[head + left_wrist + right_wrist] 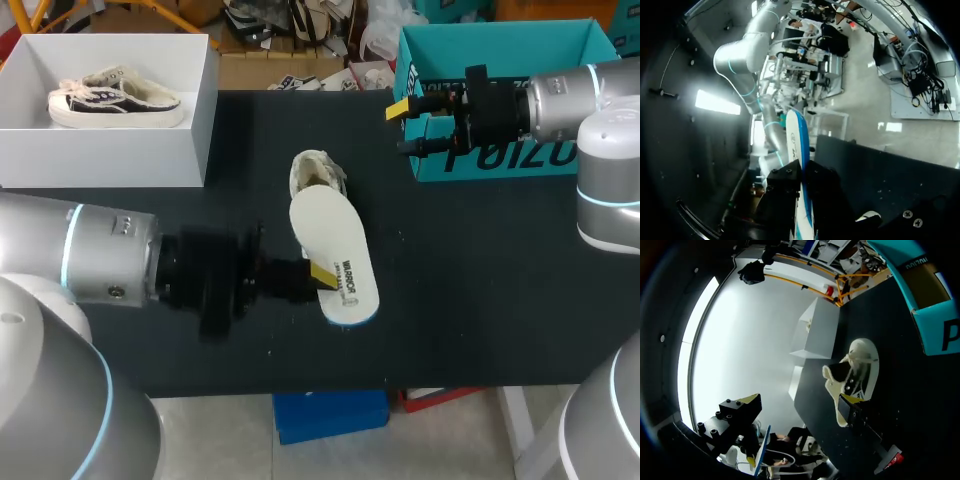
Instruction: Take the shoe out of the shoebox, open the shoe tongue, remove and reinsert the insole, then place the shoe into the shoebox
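A white box (196, 125) holds a second shoe (115, 98). The left gripper (319, 275) pinches the insole (335, 245), hiding part of the shoe (318, 172). The right gripper (402, 128) gapes wide.

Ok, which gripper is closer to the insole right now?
Left. The left gripper is shut on the insole; the right gripper hangs apart, open, beside the teal box.

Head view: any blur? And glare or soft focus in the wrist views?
Head view: left arm smeared near its wrist, insole and shoe crisp. Left wrist view: insole edge-on, soft up close. Right wrist view: large blown-out white area beyond the table; shoe readable.
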`<state>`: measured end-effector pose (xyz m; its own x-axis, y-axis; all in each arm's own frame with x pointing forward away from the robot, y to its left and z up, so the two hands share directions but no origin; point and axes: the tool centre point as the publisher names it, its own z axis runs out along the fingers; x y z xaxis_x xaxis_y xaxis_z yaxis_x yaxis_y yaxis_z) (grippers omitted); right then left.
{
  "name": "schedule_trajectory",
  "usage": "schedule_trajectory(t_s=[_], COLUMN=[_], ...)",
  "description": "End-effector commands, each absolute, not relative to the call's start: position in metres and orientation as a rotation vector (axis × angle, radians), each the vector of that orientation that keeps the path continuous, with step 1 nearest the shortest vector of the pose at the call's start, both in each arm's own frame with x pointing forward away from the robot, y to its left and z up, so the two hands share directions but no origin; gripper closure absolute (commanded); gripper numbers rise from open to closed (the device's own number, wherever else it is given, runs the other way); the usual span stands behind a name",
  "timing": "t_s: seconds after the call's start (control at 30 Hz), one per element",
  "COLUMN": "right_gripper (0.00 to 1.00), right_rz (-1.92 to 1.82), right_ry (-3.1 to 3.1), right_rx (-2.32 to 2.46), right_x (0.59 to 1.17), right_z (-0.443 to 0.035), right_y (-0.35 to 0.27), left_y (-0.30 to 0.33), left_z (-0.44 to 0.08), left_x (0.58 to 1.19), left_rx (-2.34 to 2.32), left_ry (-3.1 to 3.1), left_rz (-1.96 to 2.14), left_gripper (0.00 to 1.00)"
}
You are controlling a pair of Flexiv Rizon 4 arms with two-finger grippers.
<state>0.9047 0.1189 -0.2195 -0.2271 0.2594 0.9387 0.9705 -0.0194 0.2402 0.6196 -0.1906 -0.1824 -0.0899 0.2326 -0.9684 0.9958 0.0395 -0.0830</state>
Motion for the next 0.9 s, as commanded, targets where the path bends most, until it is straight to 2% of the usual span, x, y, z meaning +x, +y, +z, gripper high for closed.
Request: schedule_trajectory(t_s=[0.03, 0.17, 0.57, 0.9], right_gripper=[0.00, 0.00, 0.00, 0.00], right_rz=[-1.293, -1.293, -1.293, -1.293], right_ry=[-1.557, -1.557, -1.557, -1.557], right_rx=[-1.318, -1.318, -1.318, -1.318], right_x=[0.905, 0.905, 0.905, 0.905], right_z=[-0.221, -0.221, -0.221, -0.221], right_y=[0.120, 0.120, 0.120, 0.120], left_y=[-0.187, -0.184, -0.187, -0.176], left_z=[-0.214, -0.238, -0.237, -0.263], left_x=[0.622, 0.637, 0.636, 0.679], left_rx=[1.332, 1.332, 1.381, 1.414], left_ry=[1.320, 1.361, 1.279, 1.255], left_rz=[-1.012, -0.981, -0.927, -0.842], left_gripper=[1.00, 1.00, 1.00, 1.00])
